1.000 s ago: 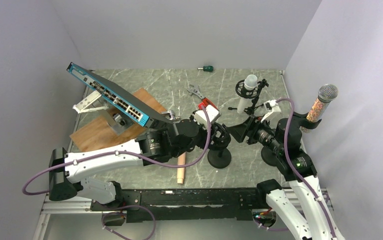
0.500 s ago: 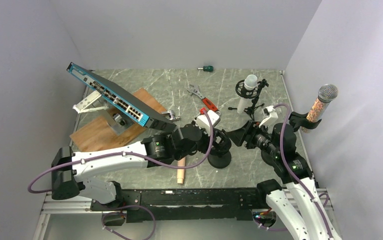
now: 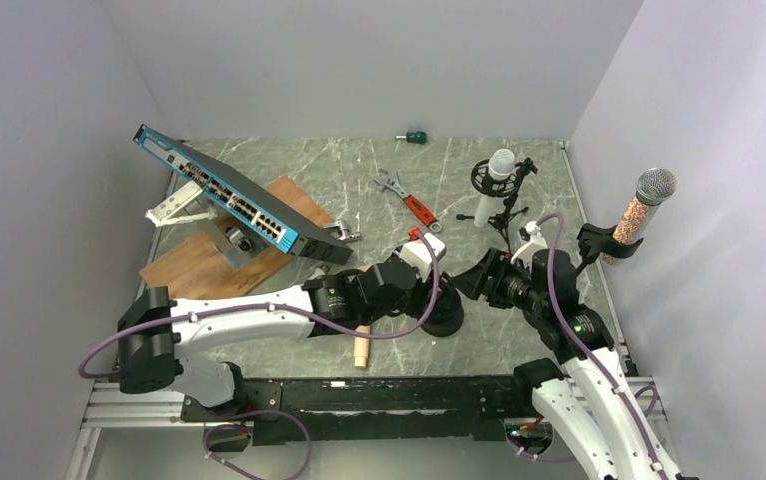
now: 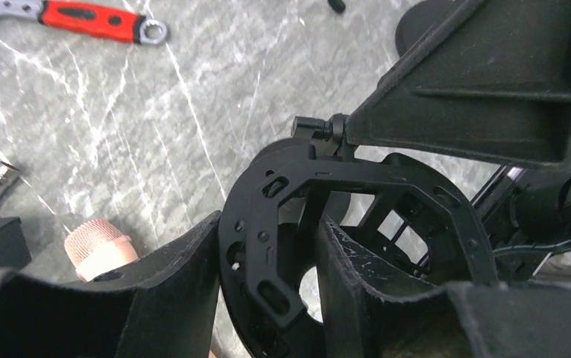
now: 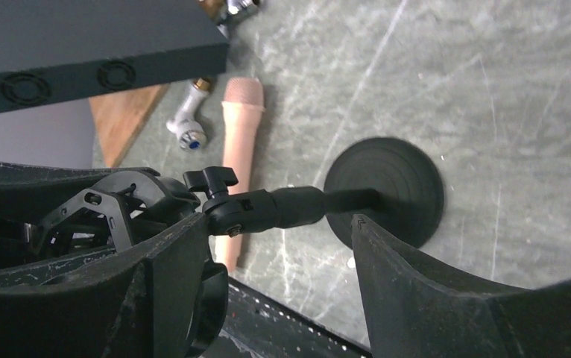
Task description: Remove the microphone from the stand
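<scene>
A black desk stand with a round base stands at the table's near middle. Its shock-mount ring holds no microphone that I can see. My left gripper is shut on the ring's edge, also seen from above. A pink microphone lies flat on the table left of the base and also shows in the left wrist view and the right wrist view. My right gripper is open, its fingers either side of the stand's stem without touching, just right of the mount.
A white microphone in a tripod shock mount stands at the back right. A glittery microphone sits in a clip on the right wall. A red wrench, a tilted network switch and a wooden board are to the left.
Both wrists have come nearer to the table's front. The left gripper stays on the shock mount and has lowered with it; the right gripper has lowered too.
</scene>
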